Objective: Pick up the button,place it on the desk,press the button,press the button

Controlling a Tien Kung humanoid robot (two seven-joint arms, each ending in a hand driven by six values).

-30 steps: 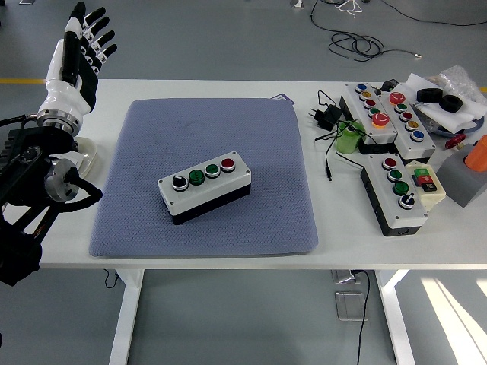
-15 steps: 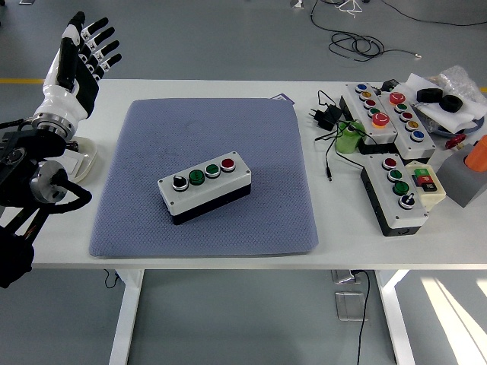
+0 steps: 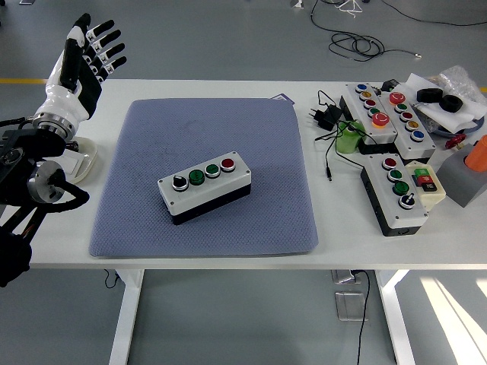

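Grey-white button box on blue mat, no legible txt; left robot hand raised, fingers spread, empty.

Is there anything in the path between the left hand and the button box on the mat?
Nothing visible stands in the way. The left hand is raised, fingers spread, above the table's far left corner; the button box sits mid-mat on the grey mat. Only bare mat lies between them. The white dish lies off that line.
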